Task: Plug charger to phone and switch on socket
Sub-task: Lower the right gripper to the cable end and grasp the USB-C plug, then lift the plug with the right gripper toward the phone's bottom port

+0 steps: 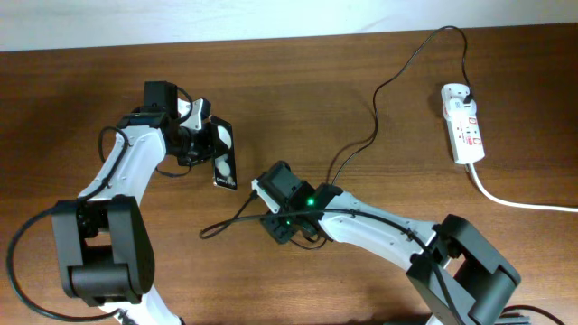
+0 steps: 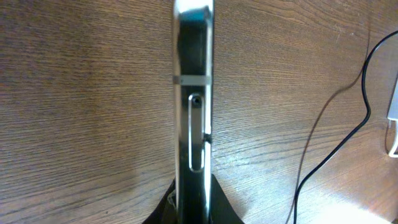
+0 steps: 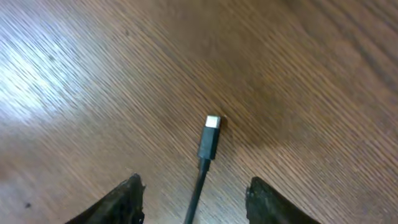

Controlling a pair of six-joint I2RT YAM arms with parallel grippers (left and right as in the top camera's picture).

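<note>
My left gripper (image 1: 200,140) is shut on the phone (image 1: 223,155), a black smartphone with white spots, and holds it on edge above the table. In the left wrist view the phone (image 2: 193,93) shows edge-on, rising from the gripper (image 2: 193,208). The charger (image 1: 375,108) is a thin black cable running from the socket (image 1: 463,122) to the table's middle. Its plug tip (image 3: 210,138) lies on the wood. My right gripper (image 3: 198,202) is open, with the cable lying between its fingers, untouched. In the overhead view the right gripper (image 1: 271,209) is right of and below the phone.
The socket's thick white cord (image 1: 515,200) runs off the right edge. The black cable (image 2: 323,137) loops across the wood to the right of the phone. Both arms reach in from the front edge of the wooden table (image 1: 81,81).
</note>
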